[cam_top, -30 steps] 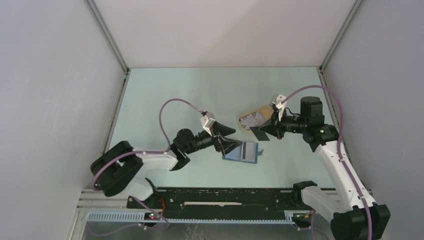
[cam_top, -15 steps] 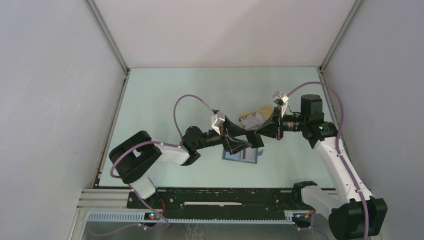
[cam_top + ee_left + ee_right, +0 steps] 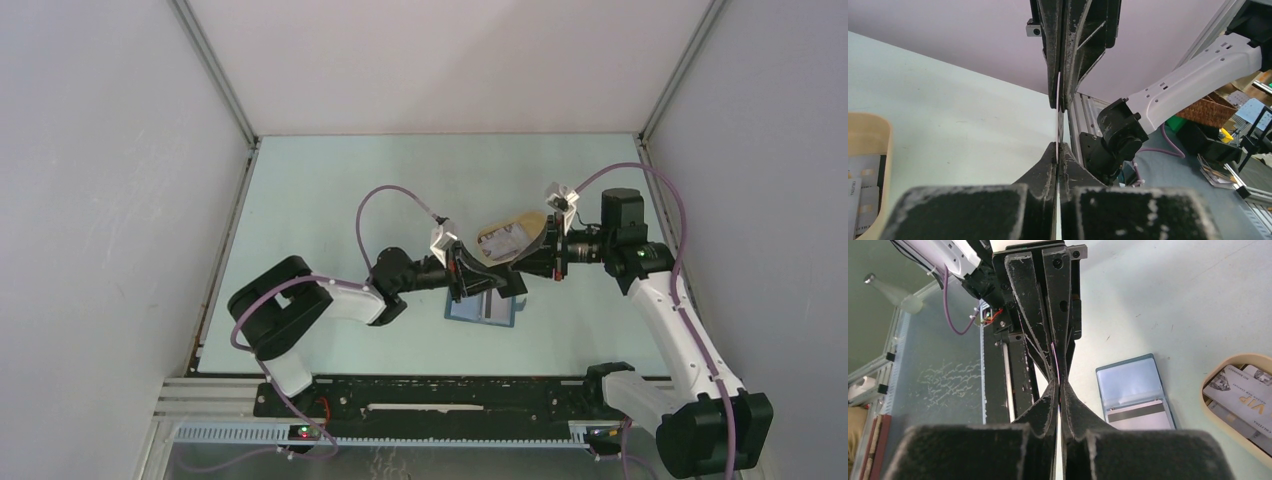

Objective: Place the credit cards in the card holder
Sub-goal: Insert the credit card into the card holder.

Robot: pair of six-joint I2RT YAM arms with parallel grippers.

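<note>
Progress entry: card holder (image 3: 482,310) laid open just below centre of the top view, one striped card (image 3: 1139,415) judged already pocketed; one credit card (image 3: 1056,120) pinched edge-on by left gripper (image 3: 497,285) and right gripper (image 3: 515,266), both pressed together; further cards (image 3: 1243,390) left in beige tray (image 3: 1204,395), just right of centre

White arm links (image 3: 690,340), black joints (image 3: 620,215), purple cables (image 3: 946,295); black fingers (image 3: 1043,407) scuffed, white-dusted.
</note>
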